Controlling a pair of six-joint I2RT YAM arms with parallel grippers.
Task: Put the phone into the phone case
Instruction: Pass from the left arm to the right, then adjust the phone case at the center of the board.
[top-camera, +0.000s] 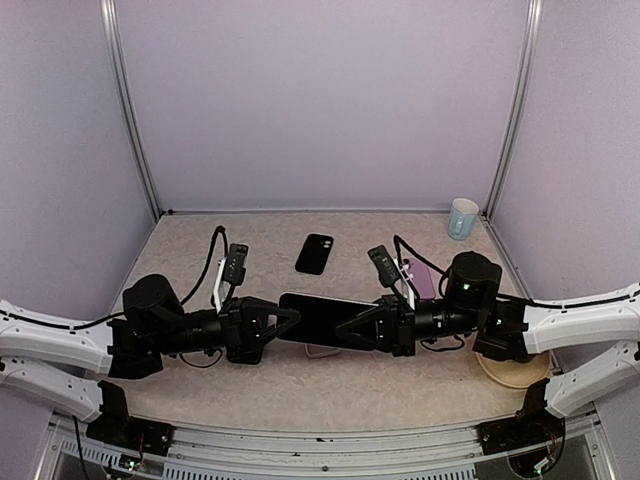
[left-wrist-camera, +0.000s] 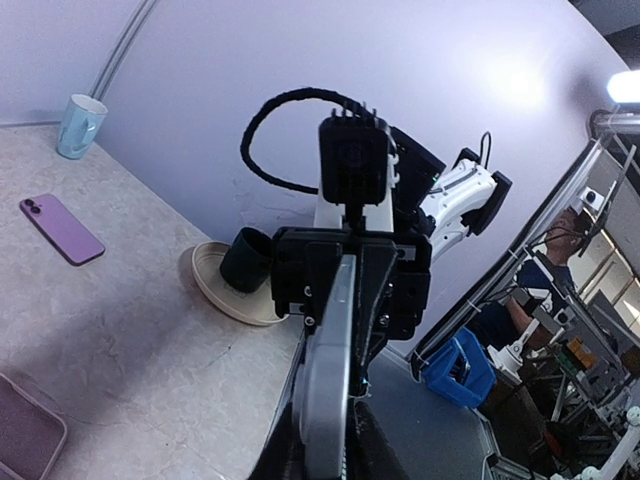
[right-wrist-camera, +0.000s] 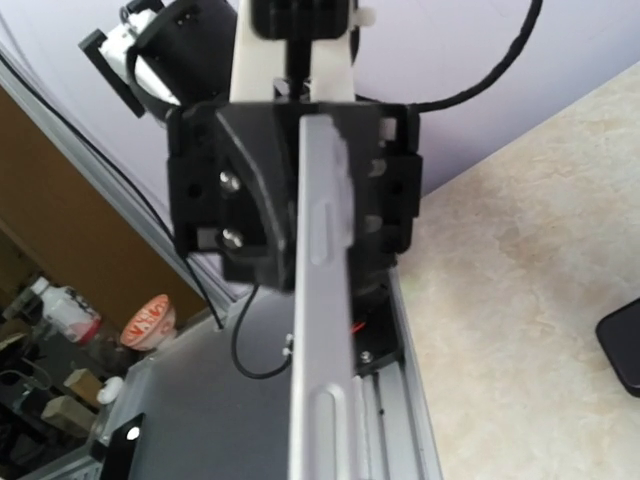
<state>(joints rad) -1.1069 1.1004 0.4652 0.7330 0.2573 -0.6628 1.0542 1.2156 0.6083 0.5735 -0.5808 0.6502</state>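
Two grippers are at one phone. The L gripper is opening at its left end and the R gripper is clamped on its right end, so only the R one is closed on it. The phone hangs btwn them above the table, dark screen facing the top cam and roughly level in the top view.

Each wrist cam sees the phone edge-on, as a silver rim running from its own fingers to the opposite gripper. Side buttons show on the rim in the R wrist view.

The case is pinkish and lies flat on the table, right under the phone. Only its near edge pokes out in the top view. The L wrist cam catches a corner of it w/ a raised rim. Phone and case are apart.

- A black slab lies further back, centre of the table. It could be a 2nd phone or a case; the view doesn't settle it.
- A purple phone lies flat, camera side up, near the R arm.
- A cup, pale blue, stands upright in the far R corner.
- A tan plate sits near the R edge, partly under the R arm.
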